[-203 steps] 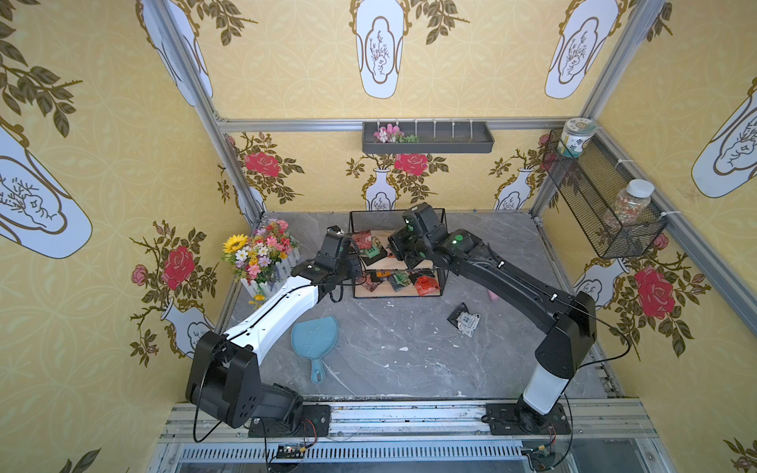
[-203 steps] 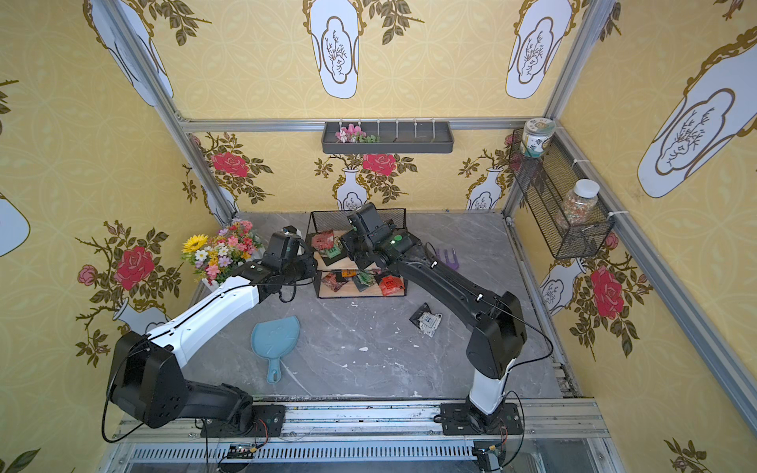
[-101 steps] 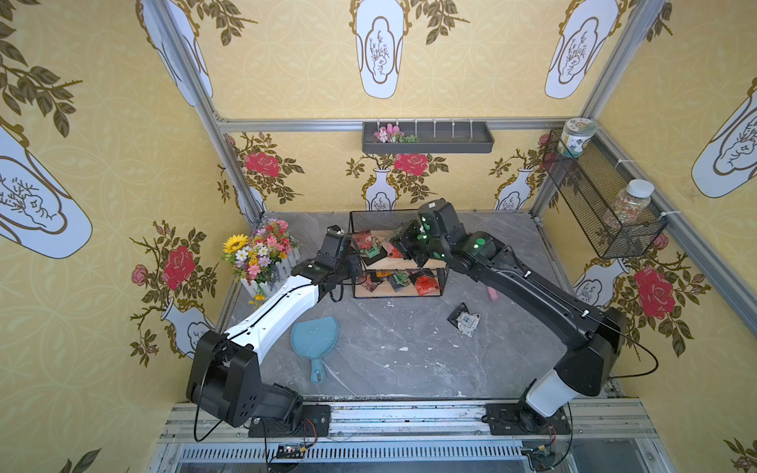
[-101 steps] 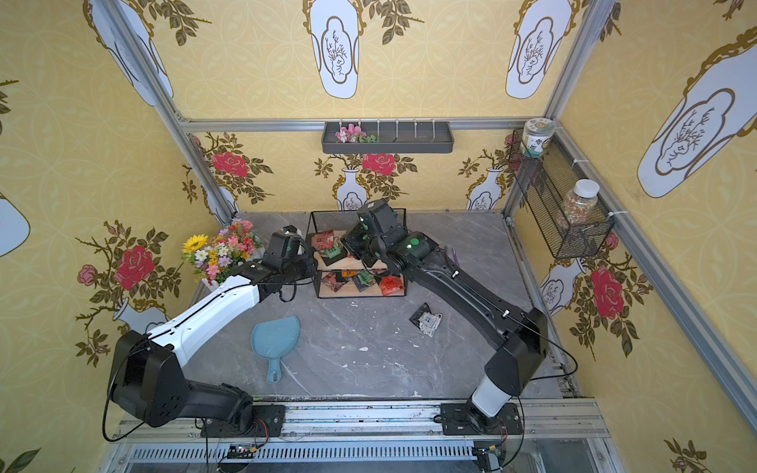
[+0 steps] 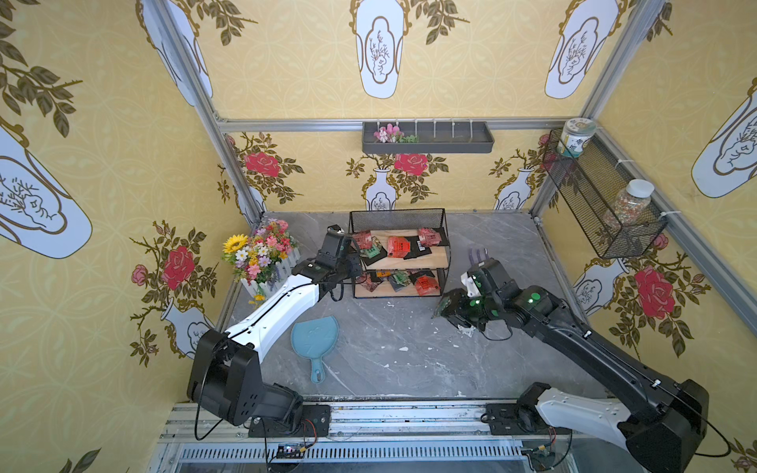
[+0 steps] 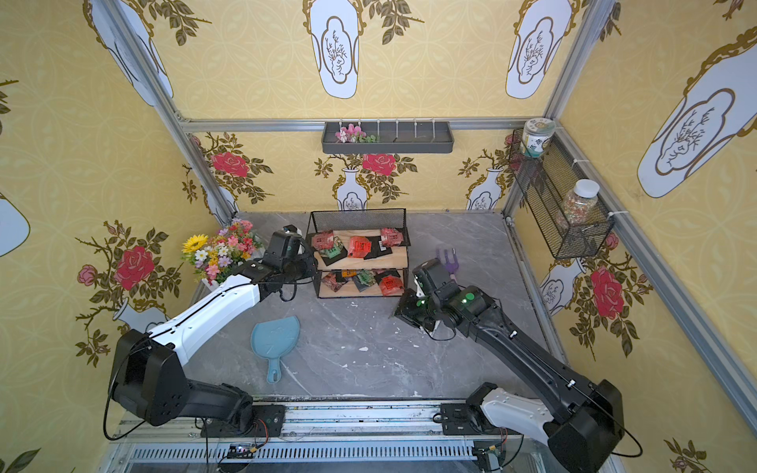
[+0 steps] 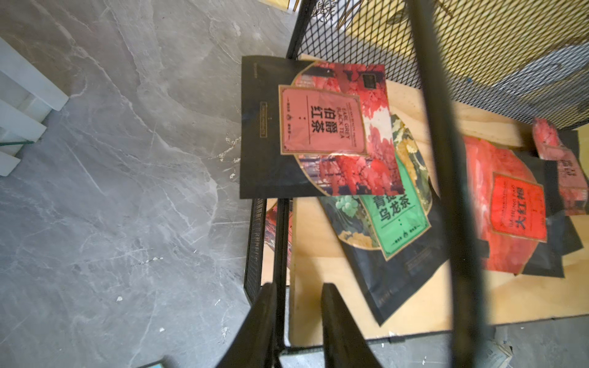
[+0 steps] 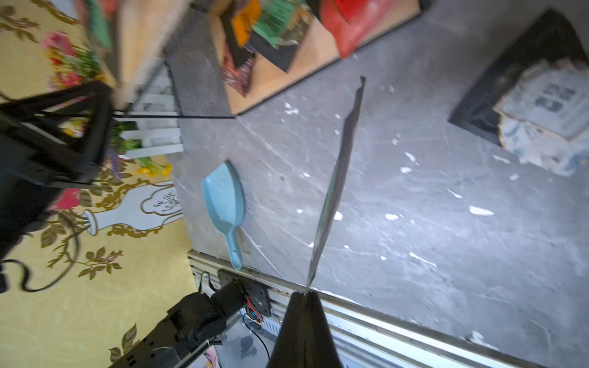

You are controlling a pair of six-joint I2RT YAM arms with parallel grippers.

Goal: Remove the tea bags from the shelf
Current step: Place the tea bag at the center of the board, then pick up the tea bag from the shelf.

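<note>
Grey marble worktop (image 5: 389, 360). Right gripper (image 8: 305, 293) clenched on edge-on tea bag (image 8: 335, 178), 5 o'clock of shelf (image 5: 397, 219). Left gripper (image 7: 298, 286) straddles shelf's 9 o'clock post (image 7: 281, 242); grip: cannot tell.

Red, green, black and orange tea bags (image 5: 398, 247) on the black wire shelf (image 5: 396, 216) with pale wooden boards (image 5: 426, 263); in the right pincer (image 8: 304, 293), a silvery tea bag (image 8: 338, 178); beneath it, grey marbled tabletop (image 8: 414, 223).

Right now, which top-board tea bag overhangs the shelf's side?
The black bag with the pink Earl Grey label: it hangs past the side of the shelf; the rest sit inside.
</note>
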